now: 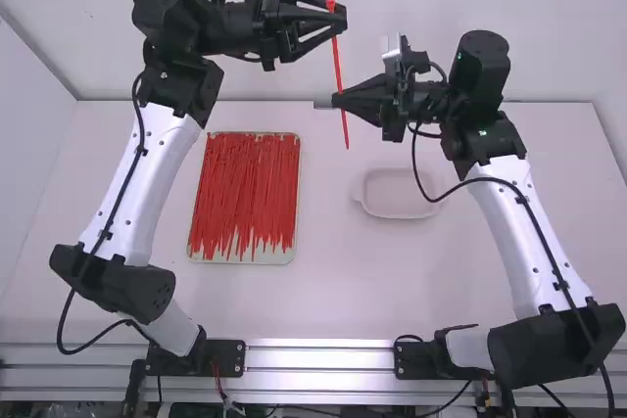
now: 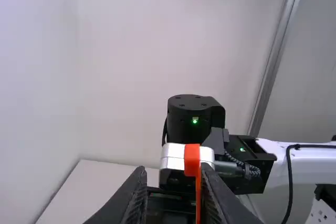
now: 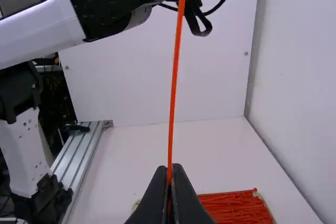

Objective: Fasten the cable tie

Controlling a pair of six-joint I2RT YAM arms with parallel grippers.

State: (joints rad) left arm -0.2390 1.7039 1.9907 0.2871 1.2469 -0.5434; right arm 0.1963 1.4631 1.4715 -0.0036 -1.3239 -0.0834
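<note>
Fingers [image 3: 157, 195] of the right gripper [image 3: 169, 174] are pressed together on the cable tie [image 3: 176, 77], pinching the strap partway along. Tie hangs in mid-air, well above the table [image 1: 323, 281], btwn the two grippers. Long axis is near vertical w/ a slight lean: head end up, tail pointing down at the table, w/ a short free length below the right gripper's pinch. Head end sits btwn the fingers [image 2: 134, 192] of the left gripper [image 2: 173, 174], which stand apart. Strap lies against one finger and the other is clear of it, so no clamp there as far as I can tell.

Step in hand, prob.: tie held up by one arm, loop not yet formed, tail not yet in the head. Next move calls for the left gripper to close on the head end w/o twisting it. Then the right gripper must open and let go of the tie, leaving it to the left gripper.

Below on the table: tray [image 1: 240, 259] of spare red ties [image 1: 245, 193], white dish [image 1: 402, 198] near it.
</note>
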